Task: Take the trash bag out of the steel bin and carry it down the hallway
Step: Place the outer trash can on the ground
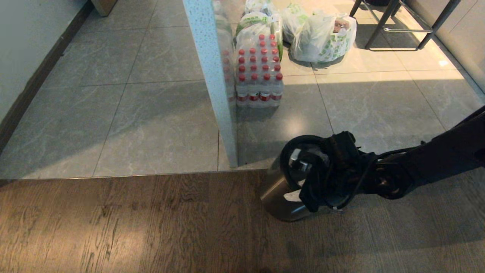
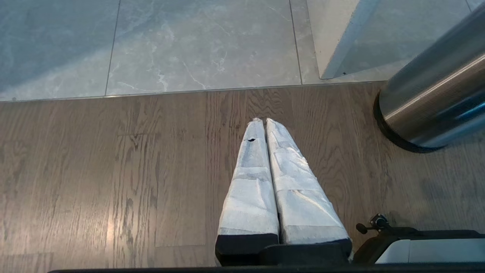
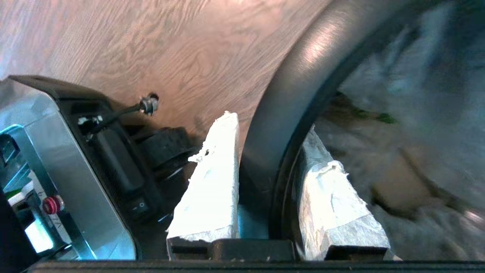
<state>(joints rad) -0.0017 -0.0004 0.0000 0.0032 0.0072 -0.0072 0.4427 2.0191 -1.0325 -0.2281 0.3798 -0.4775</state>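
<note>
Brushed-steel round bin, the steel bin (image 1: 278, 193), standing on wood-grain floor (image 1: 132, 223) just beside the metal strip where grey tile floor (image 1: 151, 121) begins. Long axis upright, mouth facing up, black rim (image 3: 276, 113) at top, black base at floor level in the left wrist view. Glass partition with a pale speckled edge (image 1: 212, 76) ending near the bin on the tile side.

Trash bag (image 3: 398, 151) inside the bin, clear plastic with greyish and tan contents, detail blurred.

Right end effector (image 1: 316, 182) over the near side of the bin's mouth, arm reaching in from the right. White-padded fingers (image 3: 212, 182) astride the rim: one outside the steel wall, the other inside against the bag. Narrow gap, closed onto the rim; whether bag film is caught between pad and rim cannot be told.

Left end effector (image 2: 264, 123) low over the wood floor, well clear of the bin, pads pressed together, holding nothing.

Beyond the partition on the tile: shrink-wrapped pack of red-capped bottles (image 1: 259, 76), white bags with green print (image 1: 322, 36), black metal legs (image 1: 394, 22).
</note>
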